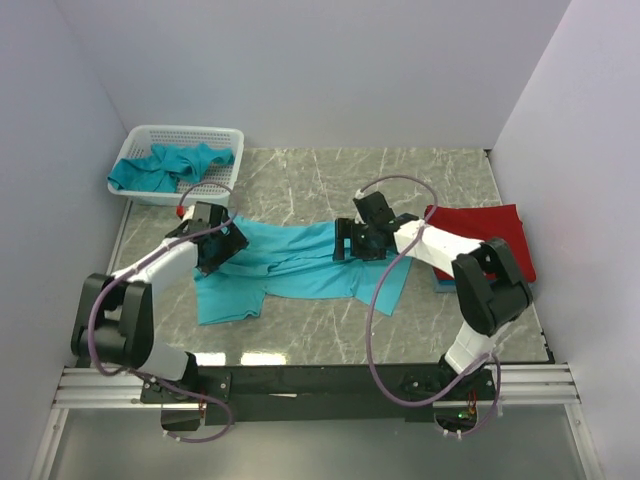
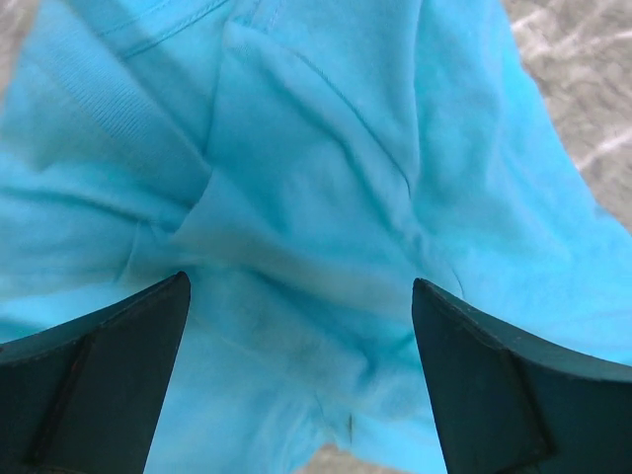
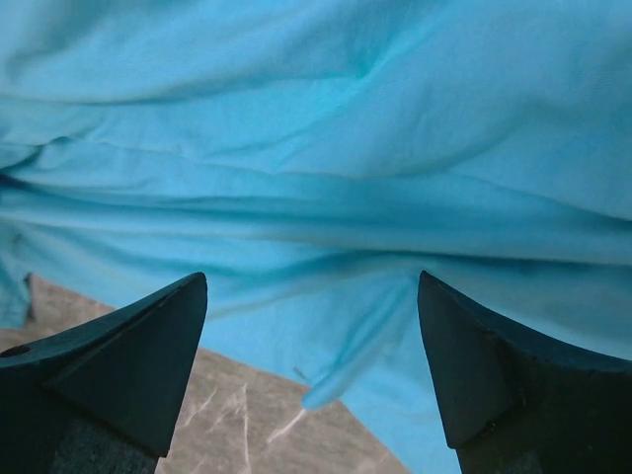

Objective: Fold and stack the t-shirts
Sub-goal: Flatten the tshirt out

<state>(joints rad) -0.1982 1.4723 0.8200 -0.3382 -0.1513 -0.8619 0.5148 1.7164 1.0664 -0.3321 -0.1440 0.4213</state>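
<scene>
A teal t-shirt (image 1: 290, 265) lies spread and creased across the middle of the marble table. My left gripper (image 1: 222, 243) hovers over its left end, jaws wide open, with wrinkled teal cloth (image 2: 306, 247) between the fingers. My right gripper (image 1: 352, 240) is over the shirt's upper right part, also open; teal folds (image 3: 326, 197) and a cloth edge lie between its fingers. A red folded t-shirt (image 1: 490, 240) lies at the right on top of a blue folded one (image 1: 441, 283). More teal shirts (image 1: 170, 168) are heaped in the basket.
A white mesh basket (image 1: 180, 135) stands at the back left corner. White walls close in the table at the back and both sides. Bare marble (image 1: 330, 180) shows behind the shirt and in front of it (image 1: 320, 330).
</scene>
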